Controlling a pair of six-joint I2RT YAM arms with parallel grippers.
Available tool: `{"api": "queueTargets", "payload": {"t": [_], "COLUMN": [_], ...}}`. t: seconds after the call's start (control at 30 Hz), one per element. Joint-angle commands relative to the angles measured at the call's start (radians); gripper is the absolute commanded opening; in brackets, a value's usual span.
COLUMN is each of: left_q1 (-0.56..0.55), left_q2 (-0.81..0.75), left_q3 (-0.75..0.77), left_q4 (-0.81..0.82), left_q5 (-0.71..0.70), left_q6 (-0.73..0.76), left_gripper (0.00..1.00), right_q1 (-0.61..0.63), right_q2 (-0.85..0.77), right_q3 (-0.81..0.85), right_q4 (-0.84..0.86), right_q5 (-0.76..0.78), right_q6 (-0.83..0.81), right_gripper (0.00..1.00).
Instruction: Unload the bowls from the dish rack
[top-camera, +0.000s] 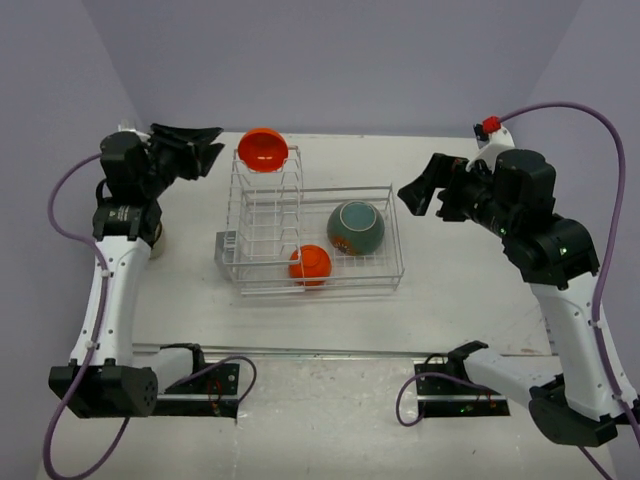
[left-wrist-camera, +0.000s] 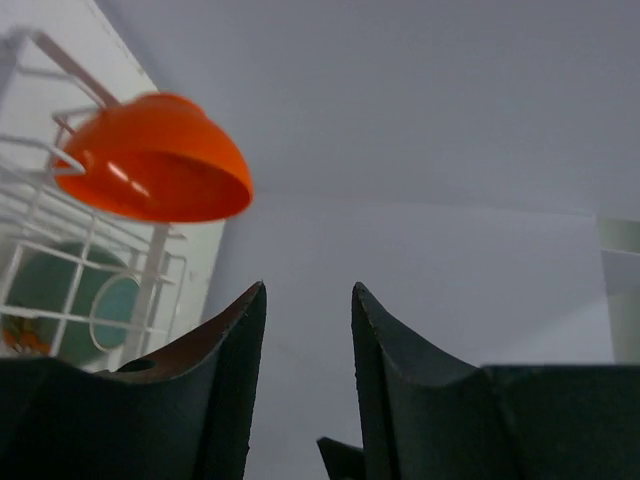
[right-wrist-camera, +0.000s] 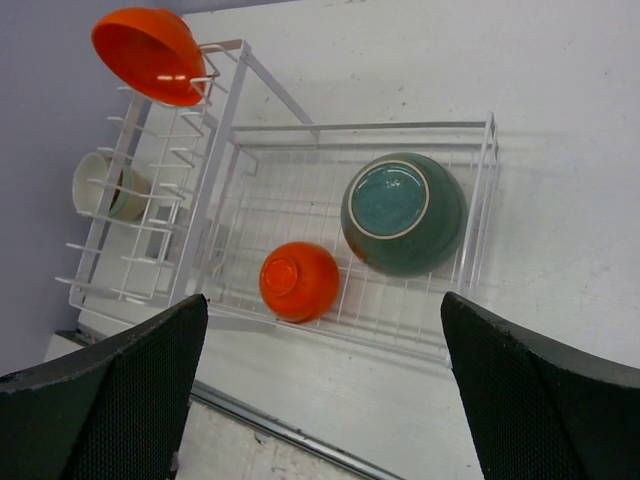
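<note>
One glossy orange bowl (top-camera: 263, 149) tops the rack's (right-wrist-camera: 350, 127) tall end, near the empty, parted left hand (left-wrist-camera: 308, 290); a teal bowl (top-camera: 355, 227) and small orange bowl (top-camera: 310, 265) lie overturned inside, before the wide-apart right hand (right-wrist-camera: 320, 310).

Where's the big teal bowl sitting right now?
In the top view, the teal bowl lies upside down in the right end of the dish rack basket, just right of a small orange bowl.
</note>
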Motion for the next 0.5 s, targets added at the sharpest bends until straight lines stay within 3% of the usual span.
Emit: {"api": "queueTargets", "payload": {"t": [0.0, 0.13, 0.47], "left_q1": [-0.147, -0.261, -0.327], "left_q2": [0.001, 0.02, 0.085], "left_q3": [-0.102, -0.12, -0.042], "left_q4": [0.249, 0.303, 0.219], "left_q5": [-0.053, -0.179, -0.328], "left_q6": [-0.303, -0.397, -0.433], "left_gripper": [0.41, 0.41, 0.39], "right_q1": [0.013, 0.017, 0.033], "right_q2": [-0.029, -0.04, -0.052], "right_q3": [0.005, -0.001, -0.001], "right_q4": [0.027, 0.015, 0.015], "right_q5": [-0.002, 0.011, 0.035], "right_q6": [0.032, 0.042, 0.061], "right_gripper": [0.99, 0.99, 0.99]}}
